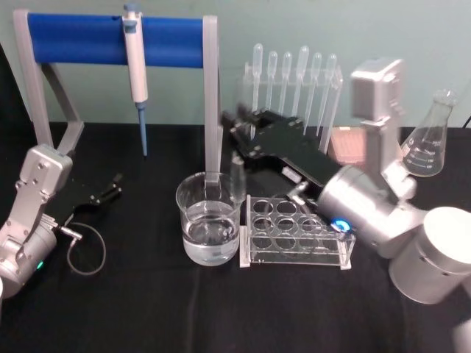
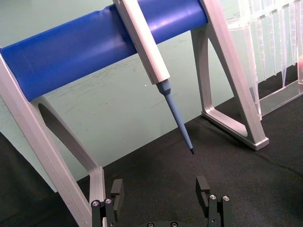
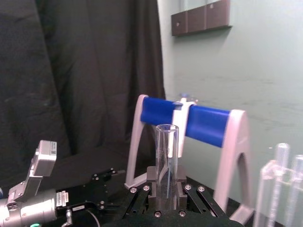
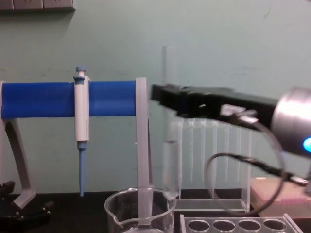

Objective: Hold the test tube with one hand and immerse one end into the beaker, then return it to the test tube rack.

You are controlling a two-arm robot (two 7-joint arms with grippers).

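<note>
The test tube [image 4: 169,155] hangs upright with my right gripper [image 4: 163,99] shut on its upper part. In the right wrist view the tube [image 3: 166,156] stands between the black fingers [image 3: 152,178]. Its round lower end is at about rim height by the right side of the beaker [image 1: 208,220], well above the water. From the chest, the beaker [image 4: 141,213] shows low in the middle. In the head view the right gripper [image 1: 237,140] reaches in from the right, behind the beaker. My left gripper [image 1: 110,189] rests open on the cloth at the left, with nothing between its fingers [image 2: 117,191].
A clear tube rack [image 1: 294,232] sits right of the beaker. Behind stand a blue-bar stand [image 1: 110,37] holding a micropipette [image 1: 136,66], a rack of plastic pipettes [image 1: 294,81], a pink box [image 1: 347,145] and a conical flask [image 1: 430,140].
</note>
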